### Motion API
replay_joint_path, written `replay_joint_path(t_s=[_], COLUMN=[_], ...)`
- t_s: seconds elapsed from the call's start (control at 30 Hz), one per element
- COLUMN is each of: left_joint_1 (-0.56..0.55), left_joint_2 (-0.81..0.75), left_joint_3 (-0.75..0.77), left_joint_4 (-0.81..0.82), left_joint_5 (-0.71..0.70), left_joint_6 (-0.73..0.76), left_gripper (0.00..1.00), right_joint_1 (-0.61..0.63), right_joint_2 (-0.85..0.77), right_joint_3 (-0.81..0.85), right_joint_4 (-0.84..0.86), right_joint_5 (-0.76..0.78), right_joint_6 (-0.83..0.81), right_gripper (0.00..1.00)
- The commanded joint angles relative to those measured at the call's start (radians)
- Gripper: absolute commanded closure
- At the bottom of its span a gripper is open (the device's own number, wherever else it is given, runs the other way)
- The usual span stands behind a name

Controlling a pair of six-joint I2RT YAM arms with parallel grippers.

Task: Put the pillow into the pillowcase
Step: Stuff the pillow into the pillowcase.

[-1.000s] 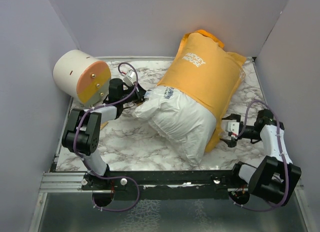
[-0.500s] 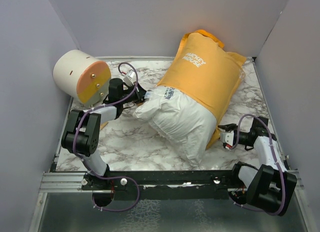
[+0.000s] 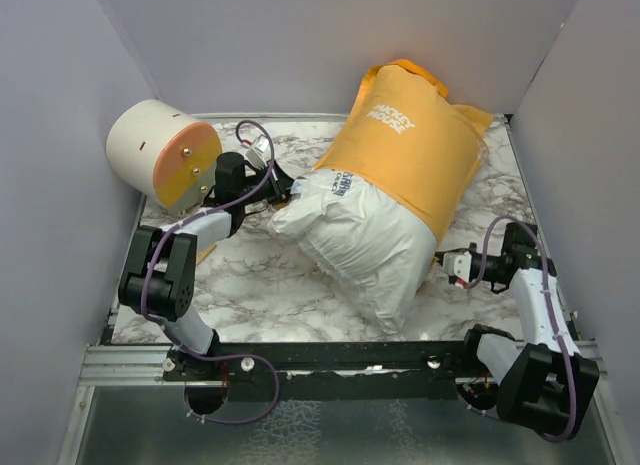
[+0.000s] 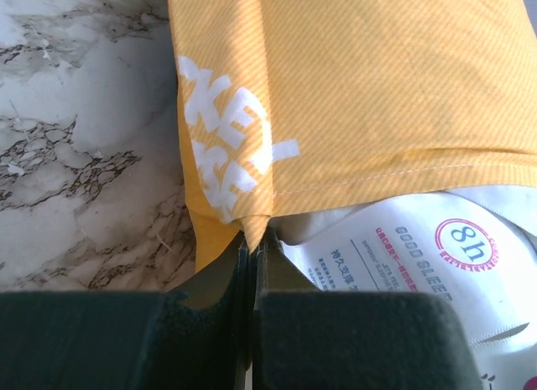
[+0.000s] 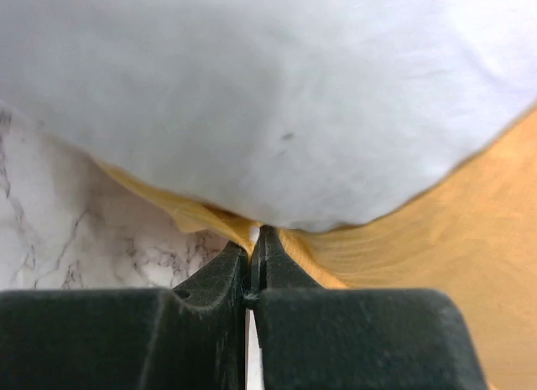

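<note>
Far left, by the side wall: cream-and-orange cylinder [image 3: 165, 165], flat orange face turned toward the middle. Just right of it, left jaws pressed together, pinching a corner of the pillowcase [image 3: 420, 145] at its open hem, right beside the white lettering. Mid-bench [image 3: 255, 285]: pillow [image 3: 360, 250] partly inside the pillowcase. Lies diagonally, far end covered in orange fabric and reaching the back wall, near end bulging out bare toward the arm bases, printed label showing just past the hem. Right side: right jaws pressed together as well, nipping a fold of the pillowcase's lower edge beneath the pillow's overhang, low over the marble.
</note>
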Motion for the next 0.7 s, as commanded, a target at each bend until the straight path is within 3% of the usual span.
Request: replay_joint_path(t_s=[0.0,0.1,0.17,0.33,0.5,0.6,0.67], left_joint_1=[0.009,0.027,0.040,0.052,0.065,0.088,0.093], left_joint_2=[-0.120,-0.167,-0.183,-0.162,-0.092,-0.057,-0.028], left_joint_3=[0.120,0.235,0.348,0.719,1.076,1.185,1.209], left_joint_4=[0.021,-0.051,-0.093,-0.168,-0.277,-0.301,-0.279], left_joint_5=[0.039,0.012,-0.009,-0.068,-0.125,-0.145,-0.136], left_joint_6=[0.011,0.028,0.027,0.016,0.030,0.021,-0.012], left_gripper=[1.00,1.00,1.00,1.00,1.00,1.00,1.00], right_joint_1=[0.007,0.007,0.008,0.007,0.006,0.006,0.028], right_joint_2=[-0.026,-0.006,0.014,0.043,0.221,0.308,0.328], right_joint_3=[0.278,0.530,0.685,0.933,1.279,1.363,1.328], right_joint_4=[-0.071,-0.018,0.123,0.833,0.943,0.984,1.093], right_joint_5=[-0.158,-0.210,-0.227,-0.158,-0.002,-0.065,-0.129], right_joint_6=[0.411,0.746,1.033,1.841,2.110,2.240,2.375], right_gripper=[0.99,0.99,0.99,0.99,0.99,1.00,1.00])
